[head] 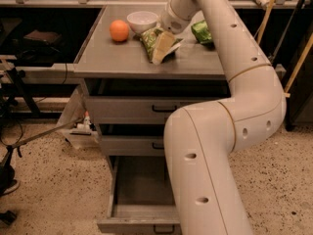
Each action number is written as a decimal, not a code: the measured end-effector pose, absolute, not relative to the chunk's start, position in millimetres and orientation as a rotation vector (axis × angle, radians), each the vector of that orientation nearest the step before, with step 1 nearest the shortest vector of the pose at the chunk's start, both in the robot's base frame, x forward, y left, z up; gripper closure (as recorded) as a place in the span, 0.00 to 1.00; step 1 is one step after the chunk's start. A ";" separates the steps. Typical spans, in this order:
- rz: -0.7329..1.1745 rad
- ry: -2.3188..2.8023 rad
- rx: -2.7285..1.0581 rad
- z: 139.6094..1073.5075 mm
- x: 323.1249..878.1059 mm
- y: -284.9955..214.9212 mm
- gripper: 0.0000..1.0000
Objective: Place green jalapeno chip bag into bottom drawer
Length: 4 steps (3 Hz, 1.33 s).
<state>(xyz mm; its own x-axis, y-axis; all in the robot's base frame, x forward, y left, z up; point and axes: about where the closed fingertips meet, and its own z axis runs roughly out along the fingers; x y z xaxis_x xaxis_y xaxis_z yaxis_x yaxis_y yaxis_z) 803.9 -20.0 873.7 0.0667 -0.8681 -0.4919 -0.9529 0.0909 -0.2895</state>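
Observation:
The green jalapeno chip bag [148, 35], crumpled and olive-green, lies on the grey cabinet top [117, 58], right of centre, just in front of the bowl. My gripper [162, 47] reaches down from the arm's wrist and sits right over the bag's right side, at or touching it. The bottom drawer [139, 192] is pulled open below and looks empty inside; its black handle [164, 228] shows at the lower edge. My arm [220, 131] hides the drawer's right part.
An orange [119, 30] and a white bowl [142, 19] stand left of the bag. A brighter green bag [201, 32] lies to the right behind my arm. The two upper drawers [127, 109] are slightly open. Cables and a stand are on the floor at left.

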 end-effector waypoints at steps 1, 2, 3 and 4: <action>0.155 1.774 -1.742 889.4 814.9 -16.4 0.00; 0.155 1.774 -1.742 889.3 814.9 -16.4 0.00; 0.147 1.852 -1.728 864.6 821.3 -26.9 0.00; 0.118 1.972 -1.655 841.1 829.9 -55.6 0.00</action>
<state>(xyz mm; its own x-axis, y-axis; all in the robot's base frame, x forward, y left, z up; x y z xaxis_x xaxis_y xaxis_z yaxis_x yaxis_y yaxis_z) 829.9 -55.6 841.1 -0.0842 -0.8822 -0.4632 -0.9311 0.2352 -0.2789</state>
